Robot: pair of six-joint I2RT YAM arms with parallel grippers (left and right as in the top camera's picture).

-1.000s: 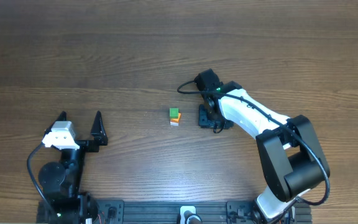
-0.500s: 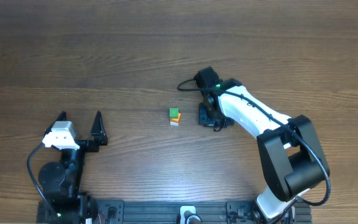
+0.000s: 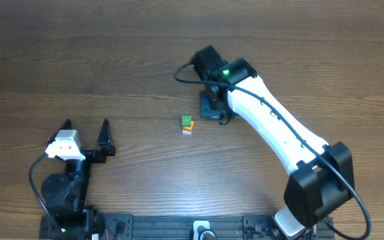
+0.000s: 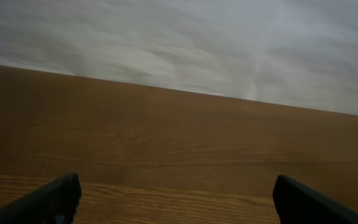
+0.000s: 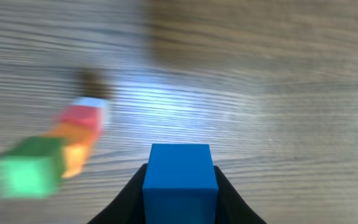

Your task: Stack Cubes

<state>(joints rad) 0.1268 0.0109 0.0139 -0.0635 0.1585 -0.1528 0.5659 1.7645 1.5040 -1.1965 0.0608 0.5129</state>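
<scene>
While the blue cube (image 5: 179, 177) is sitting squarely between them, the right arm's jaws are clenching on its two opposite sides, closed only to the cube's own width, with the cube's top face and front face showing in the right wrist view. The right arm (image 3: 272, 127) is reaching from its base at the desk's near edge up and across toward the middle, its wrist hanging just beside the small stack of cubes (image 3: 188, 125). That stack is standing on the desk (image 3: 312, 53) near its centre: a green cube (image 5: 27, 168) is riding on top, an orange cube (image 5: 76, 149) is lying under it, a red cube (image 5: 79, 118) is lying under that, and a pale piece (image 5: 98, 104) is showing at the foot. The blue cube is not touching the stack; seen from the wrist, the stack is lying off to one side of it, blurred.

Well apart, by the near left corner, the left arm (image 3: 65, 173) is sitting folded over its base, and the left arm's jaws are gaping wide, released and holding nothing, the two dark fingertips (image 4: 55, 198) hanging over bare wood. The desk is showing dark brown grain running across its width, and beyond its far edge a plain pale wall (image 4: 197, 43) is rising.
</scene>
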